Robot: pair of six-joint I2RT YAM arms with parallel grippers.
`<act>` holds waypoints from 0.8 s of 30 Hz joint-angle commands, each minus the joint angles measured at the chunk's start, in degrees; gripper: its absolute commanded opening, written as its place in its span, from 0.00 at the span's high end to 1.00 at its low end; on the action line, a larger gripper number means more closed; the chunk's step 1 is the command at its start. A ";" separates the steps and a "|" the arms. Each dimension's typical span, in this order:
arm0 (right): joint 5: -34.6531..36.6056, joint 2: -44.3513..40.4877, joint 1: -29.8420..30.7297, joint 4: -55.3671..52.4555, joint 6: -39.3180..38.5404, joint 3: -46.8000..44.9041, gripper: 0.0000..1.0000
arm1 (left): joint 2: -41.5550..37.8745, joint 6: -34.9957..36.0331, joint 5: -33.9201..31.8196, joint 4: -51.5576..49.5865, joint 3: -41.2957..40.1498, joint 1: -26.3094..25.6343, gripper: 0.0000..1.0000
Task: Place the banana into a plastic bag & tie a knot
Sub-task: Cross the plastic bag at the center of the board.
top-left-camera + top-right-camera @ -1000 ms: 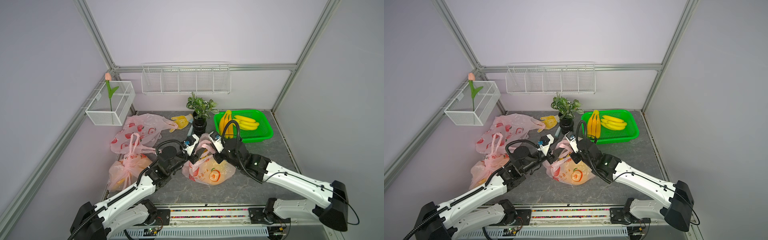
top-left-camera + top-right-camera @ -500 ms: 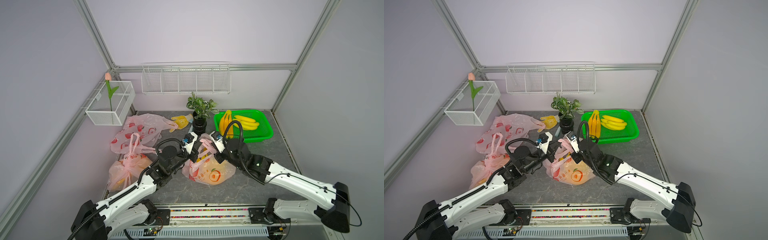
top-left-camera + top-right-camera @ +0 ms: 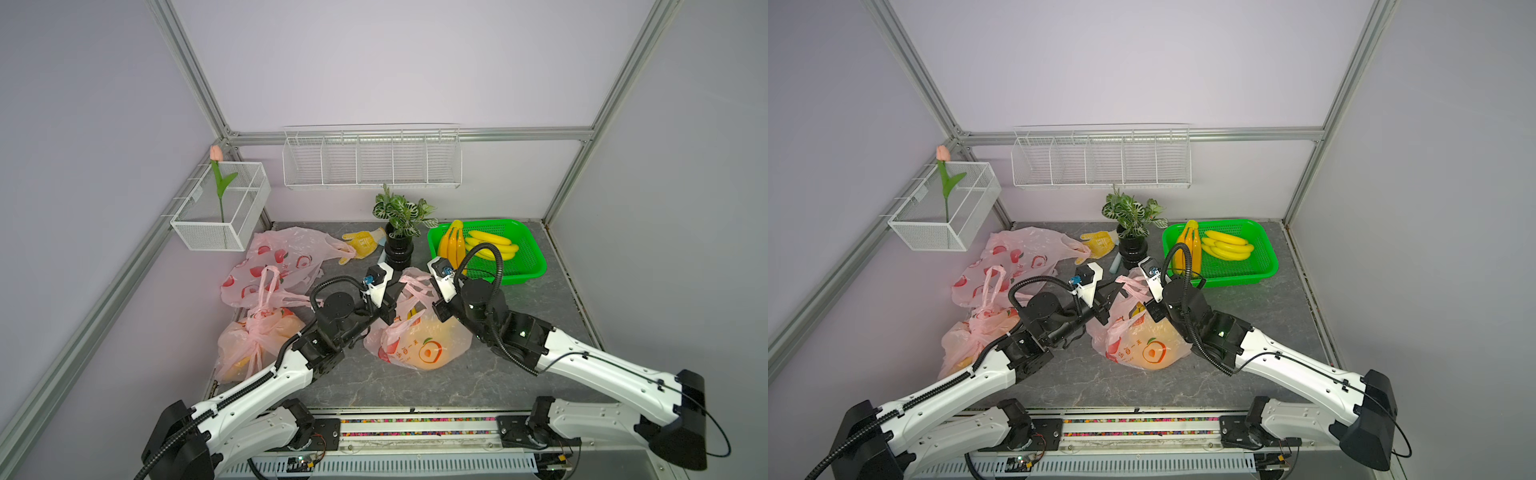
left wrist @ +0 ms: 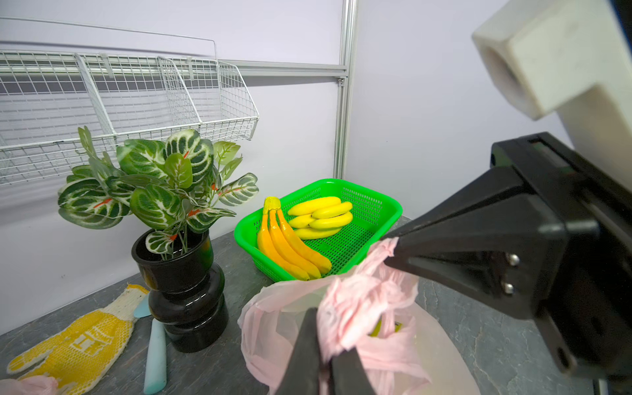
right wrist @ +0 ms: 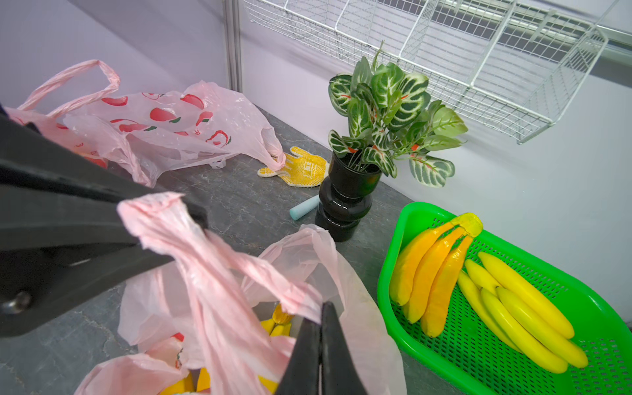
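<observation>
left claw (image 4: 325, 362): I'm clamped on one handle (image 4: 345, 314), to tie knot
right claw (image 5: 319, 345): clamped on other handle (image 5: 294, 294), same reason
banana (image 5: 278, 318): already inside bag (image 3: 428, 353)

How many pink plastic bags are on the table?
3. A flat bag back left; a knotted bag in front of it; the middle bag, handles held by left claw and right claw.

potted plant (image 3: 400, 216) | yellow glove (image 3: 362, 243) beside it | tulip (image 3: 215, 153) in wire basket (image 3: 208, 237)
</observation>
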 commanded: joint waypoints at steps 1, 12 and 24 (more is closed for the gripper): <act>4.44 -0.93 -0.64 1.74 0.48 -1.28 0.93 | -0.59 -1.54 -1.81 -0.09 0.18 0.54 0.90; 3.32 -2.05 -0.30 2.21 0.65 -2.62 0.94 | -1.00 -4.66 -1.99 -0.75 0.45 3.13 0.90; -15.69 -6.27 0.13 7.87 -3.90 -7.09 0.93 | 3.66 -8.36 0.92 -2.72 3.18 5.76 0.92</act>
